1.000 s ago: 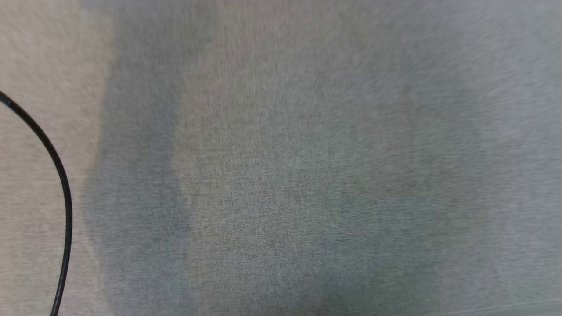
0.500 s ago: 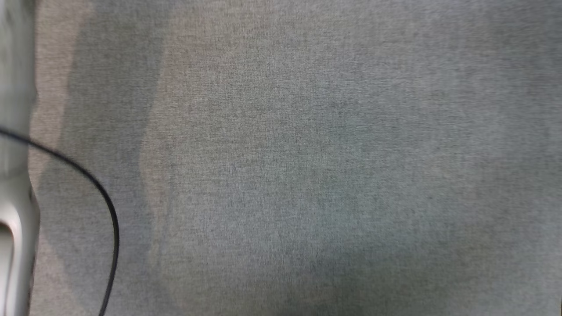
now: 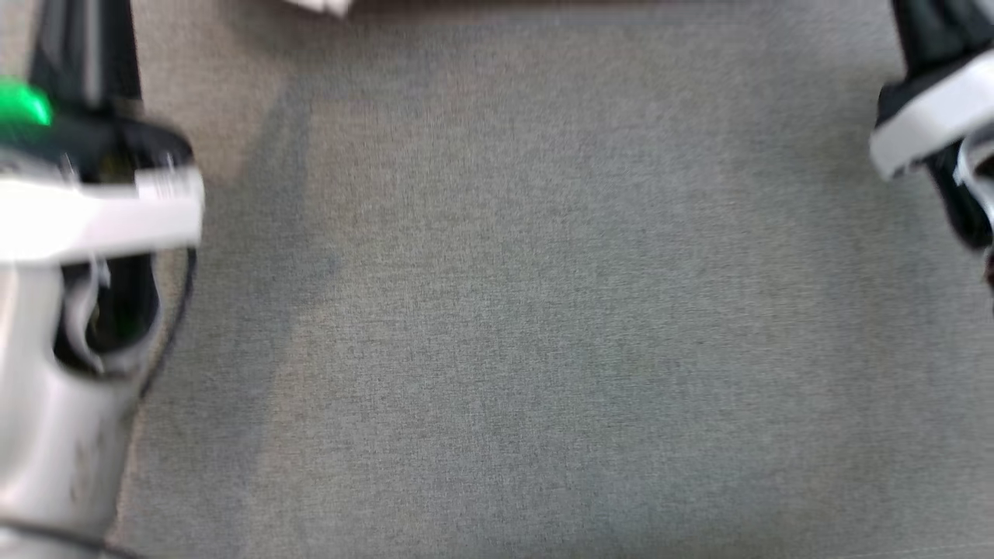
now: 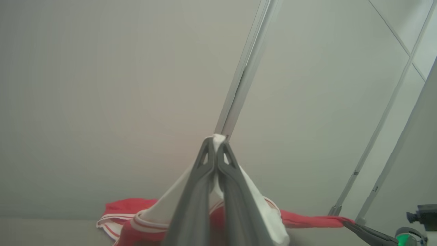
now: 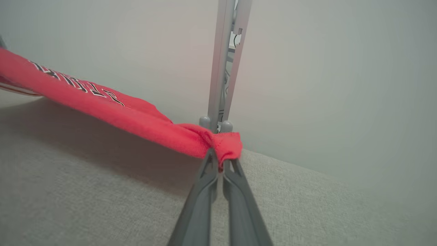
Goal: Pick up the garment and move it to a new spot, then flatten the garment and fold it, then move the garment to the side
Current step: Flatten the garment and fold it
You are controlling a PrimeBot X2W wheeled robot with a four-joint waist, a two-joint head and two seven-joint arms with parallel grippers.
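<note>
The garment is red with black lettering and white striped trim. My right gripper is shut on a bunched red end of it, and the cloth stretches away to the left above the grey fabric surface. My left gripper is shut on a white part of the garment, whose red body hangs below the fingers. In the left wrist view the other gripper holds the far red end. The head view shows my left forearm and right wrist at its edges.
A grey fabric surface spreads between the two arms. Pale metal frame poles stand behind it against a plain wall. A small white scrap shows blurred at the head view's top edge.
The head camera has shifted. Both arms now show at the sides of its view, where before there was a black cable and bare grey surface.
</note>
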